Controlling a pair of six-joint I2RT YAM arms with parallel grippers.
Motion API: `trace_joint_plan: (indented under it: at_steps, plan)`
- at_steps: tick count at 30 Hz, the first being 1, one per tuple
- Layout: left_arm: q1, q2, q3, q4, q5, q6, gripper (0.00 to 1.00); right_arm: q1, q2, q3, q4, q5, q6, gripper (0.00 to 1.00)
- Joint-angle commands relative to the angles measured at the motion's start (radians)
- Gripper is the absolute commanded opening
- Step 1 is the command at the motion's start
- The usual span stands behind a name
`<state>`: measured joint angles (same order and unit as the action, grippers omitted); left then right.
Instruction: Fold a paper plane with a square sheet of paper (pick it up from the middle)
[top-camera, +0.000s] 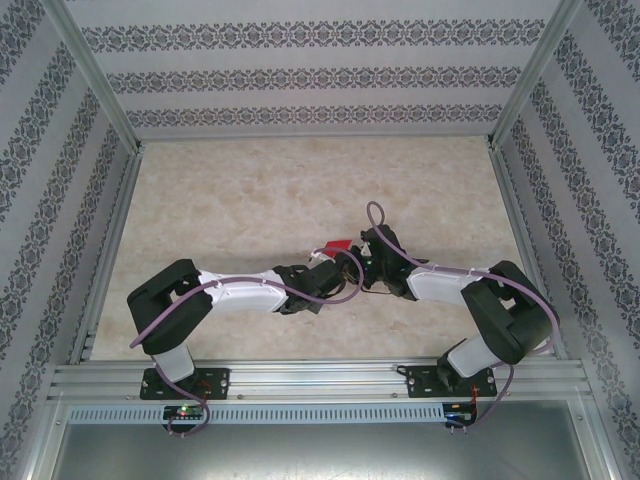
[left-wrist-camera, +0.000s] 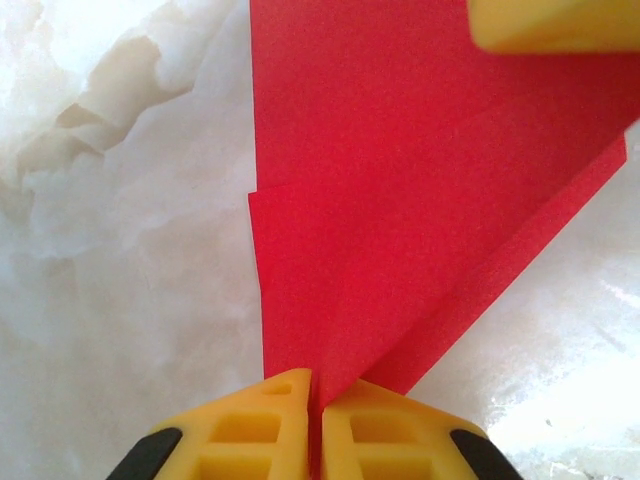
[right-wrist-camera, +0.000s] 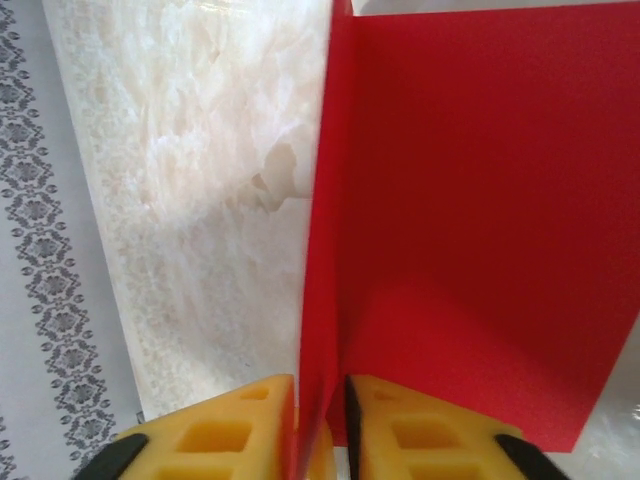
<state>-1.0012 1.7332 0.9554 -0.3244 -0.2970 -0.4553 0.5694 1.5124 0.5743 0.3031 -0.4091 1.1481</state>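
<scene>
The square sheet of paper (top-camera: 335, 245) is bright red and folded into layers, held off the table at the centre where both arms meet. In the left wrist view the paper (left-wrist-camera: 400, 200) shows a slanted flap and a vertical crease, and my left gripper (left-wrist-camera: 315, 385) is shut on its lower point. A yellow finger (left-wrist-camera: 555, 25) of the other gripper pokes in at the top right. In the right wrist view a folded edge of the paper (right-wrist-camera: 480, 220) runs between the fingers of my right gripper (right-wrist-camera: 320, 385), whose jaws stand slightly apart around it.
The marbled tabletop (top-camera: 300, 180) stretches away behind the arms. Patterned walls (top-camera: 300, 75) and metal posts close it in on three sides. An aluminium rail (top-camera: 320, 380) carries both arm bases at the near edge.
</scene>
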Motion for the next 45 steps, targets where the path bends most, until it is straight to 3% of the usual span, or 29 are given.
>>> trace_joint_plan:
  at_steps: [1, 9, 17, 21, 27, 32, 45]
  plan:
    - [0.005, -0.020, -0.041, 0.025, 0.071, -0.007, 0.11, -0.016, -0.065, 0.025, 0.026, -0.022, -0.029, 0.28]
    - [0.116, -0.112, -0.165, 0.212, 0.344, -0.041, 0.11, -0.077, -0.283, 0.018, -0.206, 0.020, -0.153, 0.54]
    - [0.211, -0.127, -0.226, 0.322, 0.559, -0.059, 0.11, -0.109, -0.398, 0.013, -0.334, 0.012, -0.247, 0.59]
    - [0.251, -0.117, -0.226, 0.344, 0.653, -0.065, 0.12, -0.097, -0.326, 0.000, -0.270, -0.065, -0.239, 0.52]
    - [0.294, -0.081, -0.208, 0.354, 0.772, -0.076, 0.12, -0.016, -0.208, 0.024, -0.195, -0.070, -0.226, 0.30]
    - [0.317, -0.047, -0.180, 0.336, 0.834, -0.072, 0.12, 0.055, -0.092, 0.064, -0.124, -0.078, -0.202, 0.21]
    - [0.340, -0.001, -0.141, 0.306, 0.929, -0.053, 0.13, 0.084, 0.040, 0.088, -0.014, -0.013, -0.146, 0.18]
